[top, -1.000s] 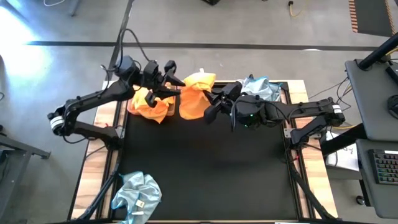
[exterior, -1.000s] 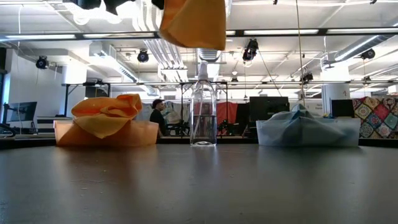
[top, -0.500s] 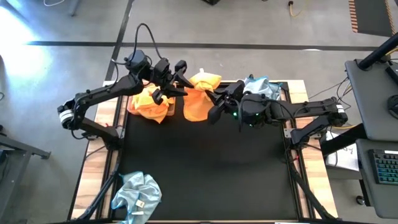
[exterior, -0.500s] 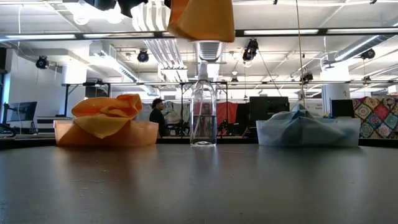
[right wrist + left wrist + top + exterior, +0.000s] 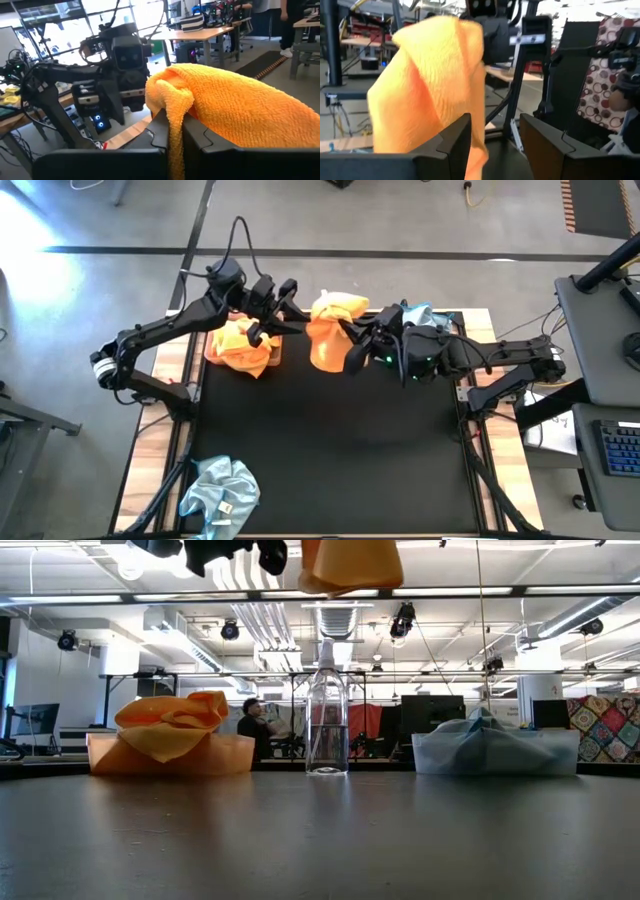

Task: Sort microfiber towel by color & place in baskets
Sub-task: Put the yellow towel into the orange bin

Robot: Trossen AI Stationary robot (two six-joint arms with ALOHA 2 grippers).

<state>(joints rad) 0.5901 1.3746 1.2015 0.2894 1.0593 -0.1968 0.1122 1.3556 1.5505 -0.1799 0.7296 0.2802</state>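
Hanging bright orange microfiber towel (image 5: 330, 340), long axis vertical, high above table, pinched in clenched right gripper (image 5: 352, 340); left gripper (image 5: 277, 308) spread empty just beside; tan brown basket (image 5: 272, 350) leftward, left arm nearer.

A black-topped table (image 5: 330, 450) carries a tan basket (image 5: 170, 754), a spray bottle (image 5: 327, 720), a grey-blue basket (image 5: 497, 752) and a loose blue towel (image 5: 220, 495).

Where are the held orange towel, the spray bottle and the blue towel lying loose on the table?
Held orange towel (image 5: 326, 345), high view, on its hanging fold.
Spray bottle (image 5: 327, 730), low view, on its clear body.
Loose blue towel (image 5: 220, 495), high view, on its crumpled middle.
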